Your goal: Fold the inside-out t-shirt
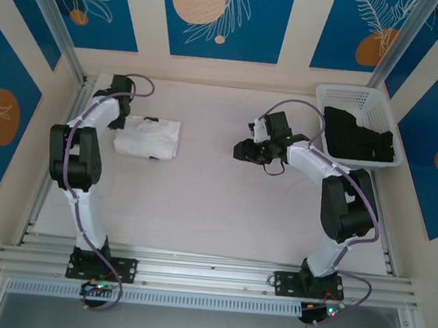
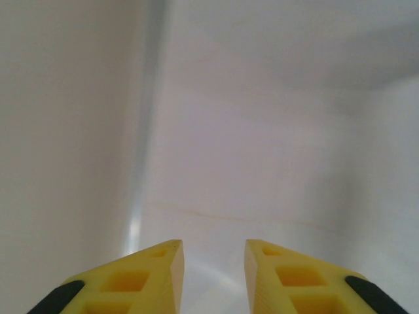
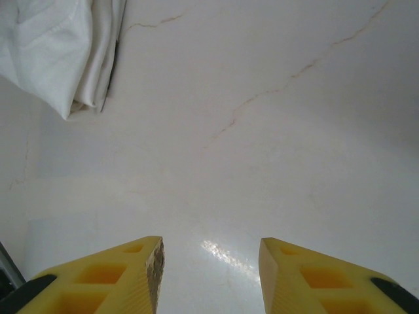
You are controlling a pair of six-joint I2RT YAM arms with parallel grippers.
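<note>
Looking at the inside-out t-shirt [image 1: 147, 137], we see it lying as a compact white packet of several layers on the far left part of the table [image 1: 214, 210]. We judge it light, thin and limp: it will keep no shape when lifted, and it may slide easily on the smooth, pale, faintly veined tabletop. The cloth is matte and wrinkled, with soft rounded fold edges. To take hold, we would pinch a corner or a folded edge and catch all layers together, since a grip in the middle would probably bunch only the top layer.

The left gripper [image 2: 214, 252], just beside the packet's left edge, has its yellow fingers a little apart with nothing between them. The right gripper [image 3: 211, 252] is spread wider, also empty, above bare table and well apart from the cloth. A white lattice basket [image 1: 352, 92] at the far right holds a black garment [image 1: 359, 139].
</note>
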